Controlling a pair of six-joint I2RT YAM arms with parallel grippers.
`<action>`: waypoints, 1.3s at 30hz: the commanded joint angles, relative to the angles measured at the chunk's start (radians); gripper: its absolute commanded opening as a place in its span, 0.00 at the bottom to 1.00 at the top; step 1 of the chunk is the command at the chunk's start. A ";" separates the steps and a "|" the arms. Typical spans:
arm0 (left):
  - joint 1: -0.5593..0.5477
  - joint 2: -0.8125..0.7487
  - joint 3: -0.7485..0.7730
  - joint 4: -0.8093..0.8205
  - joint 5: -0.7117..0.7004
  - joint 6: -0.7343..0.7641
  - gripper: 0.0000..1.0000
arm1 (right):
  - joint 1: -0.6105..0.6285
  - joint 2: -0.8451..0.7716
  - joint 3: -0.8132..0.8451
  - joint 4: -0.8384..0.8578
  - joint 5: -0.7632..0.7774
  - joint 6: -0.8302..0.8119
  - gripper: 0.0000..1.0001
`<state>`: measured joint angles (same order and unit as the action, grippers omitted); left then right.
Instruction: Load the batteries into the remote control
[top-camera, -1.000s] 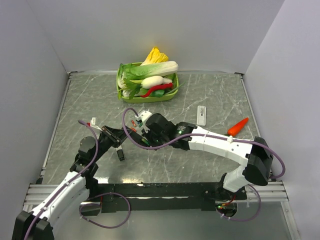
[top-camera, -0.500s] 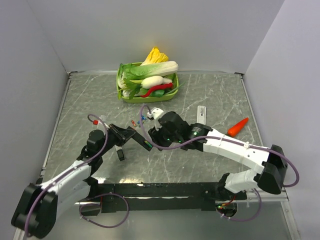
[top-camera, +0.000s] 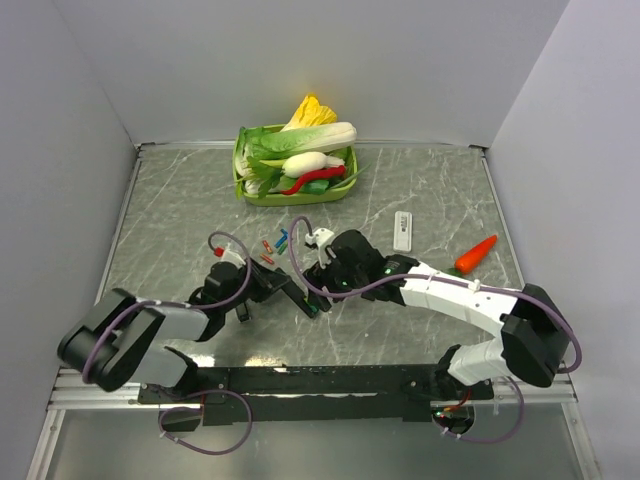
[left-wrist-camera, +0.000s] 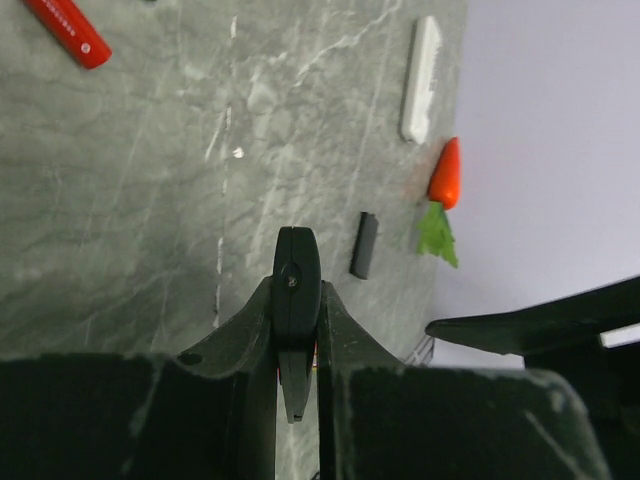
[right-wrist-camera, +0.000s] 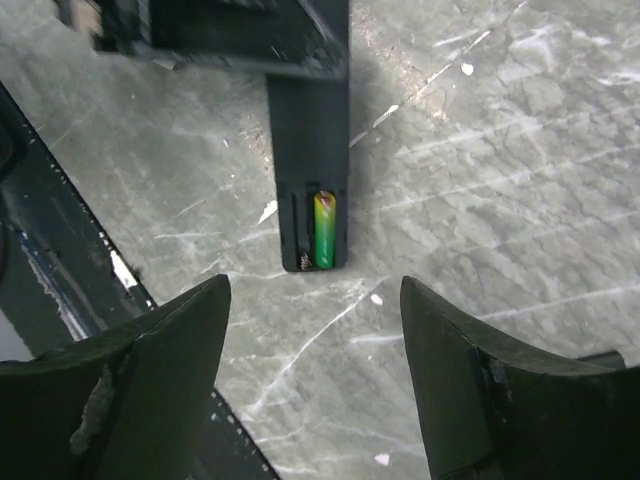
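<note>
One green battery (right-wrist-camera: 325, 229) is seen seated in the open compartment of the black remote (right-wrist-camera: 308, 130), in the slot on the right of the right wrist view. The remote is clamped in the left jaws, which are closed tight on its body. From the left wrist it is caught edge-on between them, low over the bench (top-camera: 180, 200). The right jaws are spread wide and nothing is held in them. They are poised directly over the compartment end of the remote, clear of the battery. A few loose batteries (top-camera: 275, 245) in red, blue and green are spotted lying on the bench just behind the black remote, between it and the green basket (top-camera: 243, 188) of vegetables. A white remote (top-camera: 402, 231) is seen flat on the bench well off to the right, with a carrot (top-camera: 476, 253) near it. A small black strip (left-wrist-camera: 365, 245) is picked out by the left wrist view, lying beside the carrot.
</note>
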<state>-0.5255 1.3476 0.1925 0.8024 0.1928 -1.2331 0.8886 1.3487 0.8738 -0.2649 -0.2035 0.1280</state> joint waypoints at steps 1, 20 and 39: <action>-0.062 0.090 0.064 0.101 -0.090 0.011 0.05 | -0.010 0.030 -0.015 0.081 -0.019 -0.036 0.78; -0.225 -0.085 0.090 -0.425 -0.457 -0.097 0.84 | -0.019 0.075 -0.056 0.036 -0.013 -0.082 0.77; -0.228 -0.703 0.193 -0.940 -0.737 0.216 0.92 | 0.024 0.254 0.119 -0.088 0.026 -0.182 0.42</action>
<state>-0.7494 0.7238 0.3359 -0.0402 -0.4297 -1.1374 0.8875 1.5608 0.9127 -0.3260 -0.1993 -0.0139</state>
